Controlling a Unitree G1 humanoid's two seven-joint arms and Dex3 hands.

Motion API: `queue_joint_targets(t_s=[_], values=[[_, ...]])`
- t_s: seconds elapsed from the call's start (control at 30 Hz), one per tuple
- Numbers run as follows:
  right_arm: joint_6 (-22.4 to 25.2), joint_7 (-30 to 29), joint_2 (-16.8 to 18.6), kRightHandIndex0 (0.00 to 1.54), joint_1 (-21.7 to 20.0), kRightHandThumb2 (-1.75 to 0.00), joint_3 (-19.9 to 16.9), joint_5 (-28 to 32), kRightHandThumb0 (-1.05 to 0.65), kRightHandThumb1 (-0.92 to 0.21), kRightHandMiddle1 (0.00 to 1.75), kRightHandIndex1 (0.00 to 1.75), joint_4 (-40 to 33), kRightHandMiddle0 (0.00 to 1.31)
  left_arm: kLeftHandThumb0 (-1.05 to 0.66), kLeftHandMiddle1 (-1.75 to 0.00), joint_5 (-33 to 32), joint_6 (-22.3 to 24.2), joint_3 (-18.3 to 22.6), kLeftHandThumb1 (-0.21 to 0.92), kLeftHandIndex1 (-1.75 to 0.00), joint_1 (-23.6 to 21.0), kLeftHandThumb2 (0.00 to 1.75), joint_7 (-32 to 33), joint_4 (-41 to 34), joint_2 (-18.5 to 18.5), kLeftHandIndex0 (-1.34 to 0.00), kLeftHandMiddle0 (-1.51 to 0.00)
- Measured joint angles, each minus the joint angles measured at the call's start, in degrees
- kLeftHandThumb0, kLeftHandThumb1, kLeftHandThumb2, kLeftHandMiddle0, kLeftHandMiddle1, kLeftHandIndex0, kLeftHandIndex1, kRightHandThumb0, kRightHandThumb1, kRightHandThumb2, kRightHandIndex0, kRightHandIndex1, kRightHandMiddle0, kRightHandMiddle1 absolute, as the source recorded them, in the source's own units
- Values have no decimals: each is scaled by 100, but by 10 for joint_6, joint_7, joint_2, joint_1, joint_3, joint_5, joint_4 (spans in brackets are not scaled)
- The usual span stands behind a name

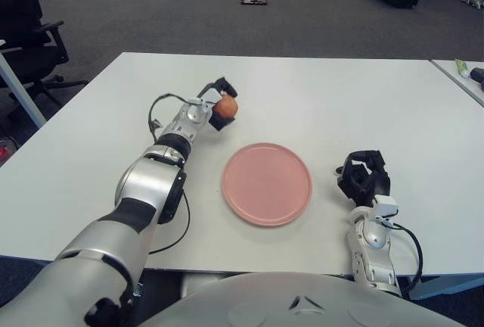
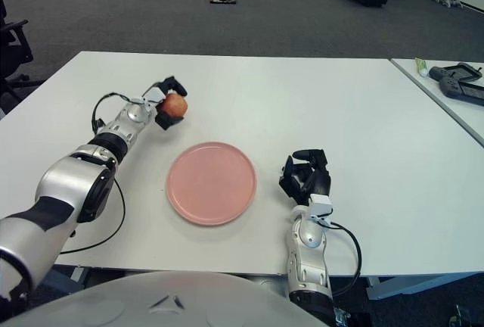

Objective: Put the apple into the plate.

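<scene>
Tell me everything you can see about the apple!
The apple is small and round, reddish with a paler yellow-orange patch, and looks smooth-skinned. The robot's left hand grips it, dark fingers curling over the top and underneath, so part of it is hidden. It shows above the white table, past the far-left edge of the pink plate, not over it yet. It does not touch the table. No stem or leaf shows.

Bright, even overhead light leaves only faint shadows on the white table [image 1: 318, 92], everything sharp, without glare.
</scene>
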Motion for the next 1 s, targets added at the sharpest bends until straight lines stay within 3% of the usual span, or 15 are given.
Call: queue_joint_targets(t_s=[0.27,0.6,0.8,1.0], values=[[-9,6,-1,55,-7,-90,2,-2,-39,-65,175,156,11,36,0,-165,26,-67,-27,6,-175,-17,158,41,-37,9,-58,-83],[-24,5,0,57,-10,-90,1,-1,-39,-65,175,156,21,36,0,-162,26,-157,-38,5,-175,1,159,29,-116,20,-58,-86],[-22,3,0,57,-11,-91,2,-1,-39,-64,175,157,21,37,0,-160,22,-208,-45,2,-175,34,161,16,-169,23,-60,-88],[-17,0,0,56,-14,-92,2,0,-39,-64,175,158,21,37,0,-159,26,-267,-83,2,-175,98,161,-23,-243,22,-61,-89]])
